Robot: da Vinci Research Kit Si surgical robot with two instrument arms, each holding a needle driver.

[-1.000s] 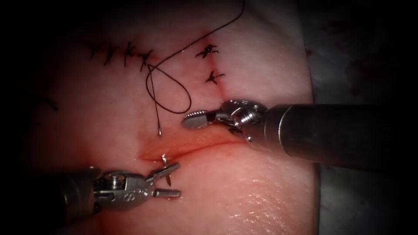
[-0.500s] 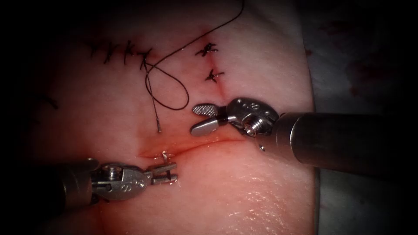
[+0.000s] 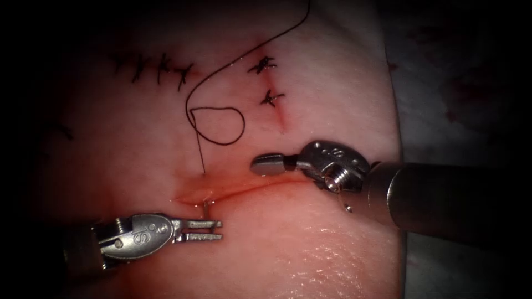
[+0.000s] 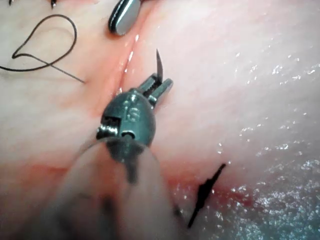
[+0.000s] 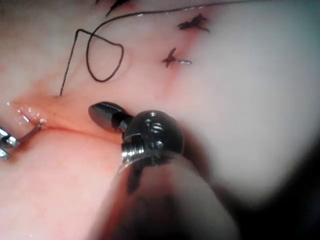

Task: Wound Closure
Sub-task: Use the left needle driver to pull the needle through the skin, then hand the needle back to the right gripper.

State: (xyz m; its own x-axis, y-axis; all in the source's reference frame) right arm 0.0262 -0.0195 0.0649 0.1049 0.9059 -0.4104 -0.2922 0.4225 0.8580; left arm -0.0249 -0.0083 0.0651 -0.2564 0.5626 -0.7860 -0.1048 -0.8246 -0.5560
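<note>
From where I stand, the left arm's steel needle driver (image 3: 202,231) has its jaws clenched on the thin curved steel needle (image 3: 206,206). It grips a short bare stretch near what looks like the pointed end. Just beyond the jaws the needle goes into the lip of the long shallow cut (image 3: 244,188) in the pale pink slab of tissue (image 3: 310,243), and the rest of its curve is buried.

The right arm's steel needle driver (image 3: 269,164) lies across the cut from them, jaws pressed together on nothing.

I'd judge the needle light and stiff, but slick and apt to swivel in a loose grip. The bare metal at the left jaws is the only place to hold it. The tissue looks soft, wet and easily torn.

The fine black thread (image 3: 219,124) enters the tissue just past the needle, on the far lip. It lies in a limp loop further out, between the two tools, and is likely to snag. Red fluid (image 3: 221,191) wets the cut close to the left jaws. Dark knotted stitches (image 3: 270,98) sit beyond the right jaws, with a row of dark stitches (image 3: 149,69) well past the loop.
</note>
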